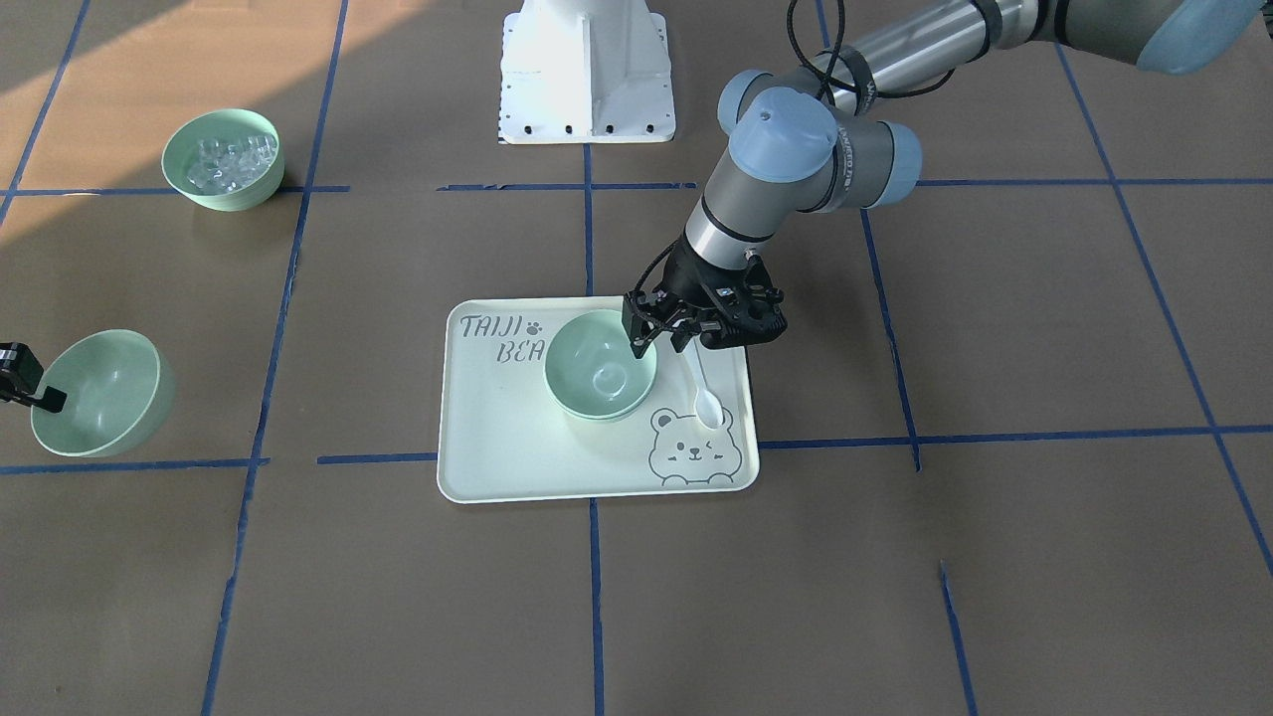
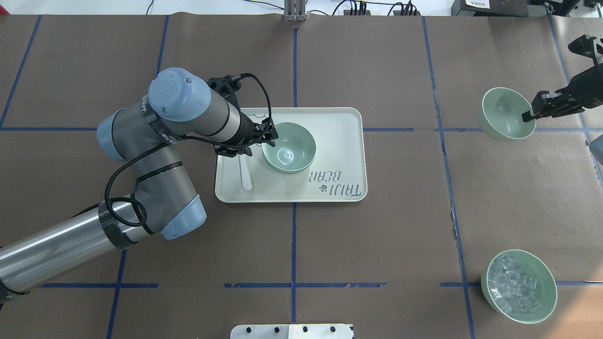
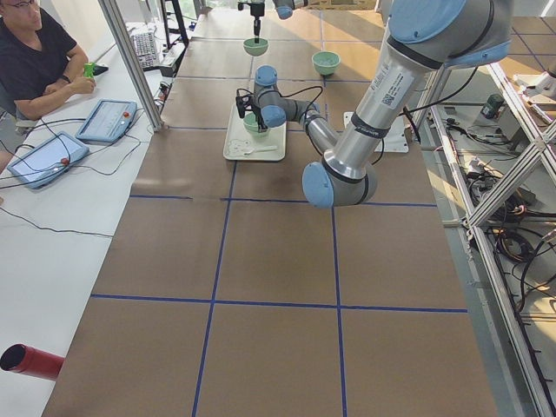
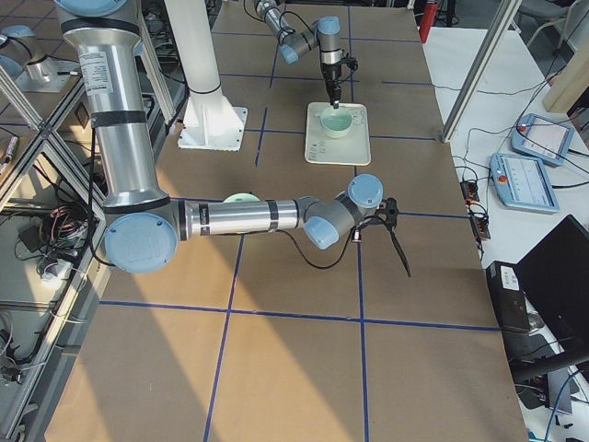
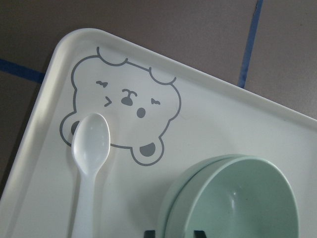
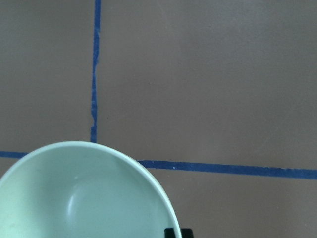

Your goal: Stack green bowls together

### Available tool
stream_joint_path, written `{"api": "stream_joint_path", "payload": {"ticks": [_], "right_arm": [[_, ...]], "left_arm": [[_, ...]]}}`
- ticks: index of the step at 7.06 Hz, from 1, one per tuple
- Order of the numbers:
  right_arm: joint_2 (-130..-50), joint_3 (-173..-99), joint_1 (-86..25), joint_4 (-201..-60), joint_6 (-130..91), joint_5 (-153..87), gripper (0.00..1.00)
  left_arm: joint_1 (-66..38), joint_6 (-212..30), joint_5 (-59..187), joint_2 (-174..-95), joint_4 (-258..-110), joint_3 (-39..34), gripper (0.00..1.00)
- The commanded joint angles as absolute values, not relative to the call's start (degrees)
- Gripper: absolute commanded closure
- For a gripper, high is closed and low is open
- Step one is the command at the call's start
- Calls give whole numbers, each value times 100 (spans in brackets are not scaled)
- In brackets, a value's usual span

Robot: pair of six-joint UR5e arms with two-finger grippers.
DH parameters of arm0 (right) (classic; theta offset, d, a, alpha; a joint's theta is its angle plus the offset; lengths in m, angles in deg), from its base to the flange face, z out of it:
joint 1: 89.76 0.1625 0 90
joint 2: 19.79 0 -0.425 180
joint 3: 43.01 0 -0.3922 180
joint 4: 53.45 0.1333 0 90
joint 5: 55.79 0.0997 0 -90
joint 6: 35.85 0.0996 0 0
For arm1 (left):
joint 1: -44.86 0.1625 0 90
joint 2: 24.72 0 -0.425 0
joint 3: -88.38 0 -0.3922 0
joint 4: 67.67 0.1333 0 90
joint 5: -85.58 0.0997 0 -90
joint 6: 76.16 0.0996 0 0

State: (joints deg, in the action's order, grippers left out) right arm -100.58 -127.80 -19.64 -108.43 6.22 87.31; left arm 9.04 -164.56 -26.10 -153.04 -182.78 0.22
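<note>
Two pale green bowls sit nested on the cream bear-print tray; they also show in the overhead view and the left wrist view. My left gripper is open, its fingers astride the near rim of the stack. My right gripper is shut on the rim of the third green bowl and holds it tilted at the table's far right.
A white spoon lies on the tray beside the stack. A green bowl of clear cubes stands near the robot's right side. The robot's white base stands at the table's edge.
</note>
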Motion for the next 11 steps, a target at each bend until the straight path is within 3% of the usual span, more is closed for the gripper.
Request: {"api": "stream_joint_path", "payload": {"ticks": [1, 6, 11], "right_arm": [[-9576, -12896, -1989, -10882, 1234, 8947, 100], [-7923, -13002, -3813, -10882, 3478, 7855, 100], [-7289, -12775, -4862, -10908, 3516, 6489, 100]], "left_arm": [[674, -16371, -2718, -15261, -18211, -143, 0], [-565, -14010, -3185, -14393, -16735, -1294, 0], [-1480, -12452, -3360, -13697, -16725, -1384, 0]]}}
